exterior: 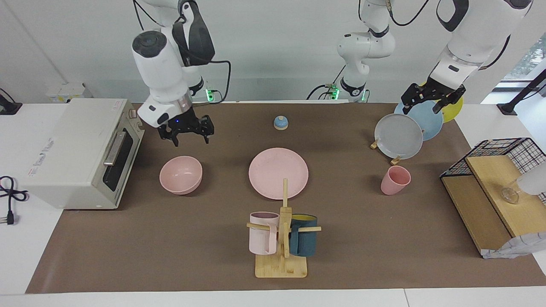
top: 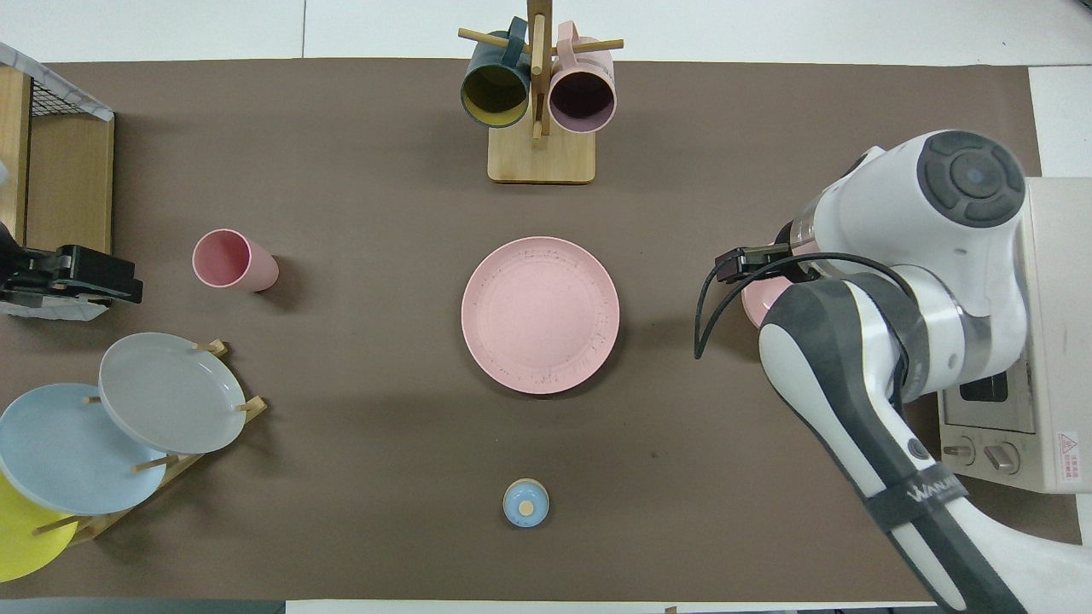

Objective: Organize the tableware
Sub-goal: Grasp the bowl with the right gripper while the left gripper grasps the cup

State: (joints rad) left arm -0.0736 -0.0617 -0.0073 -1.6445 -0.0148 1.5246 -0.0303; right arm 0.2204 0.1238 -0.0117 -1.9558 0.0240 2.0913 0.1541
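The pink plate (exterior: 278, 172) lies flat at the table's middle and also shows in the overhead view (top: 540, 315). The pink bowl (exterior: 181, 174) stands upright toward the right arm's end, in front of the oven; the arm hides most of it in the overhead view (top: 762, 300). The pink cup (exterior: 394, 180) stands upright toward the left arm's end (top: 232, 260). My right gripper (exterior: 190, 140) is open and empty, in the air over the bowl's edge. My left gripper (exterior: 431, 102) is open and empty, raised beside the plate rack.
A toaster oven (exterior: 81, 149) stands at the right arm's end. A wooden mug tree (exterior: 281, 256) holds a pale pink mug (exterior: 263, 233) and a dark blue mug (exterior: 303, 241). A rack holds grey (exterior: 399, 136), blue and yellow plates. A wire shelf (exterior: 490, 187) and a small blue knob (exterior: 280, 123) are there too.
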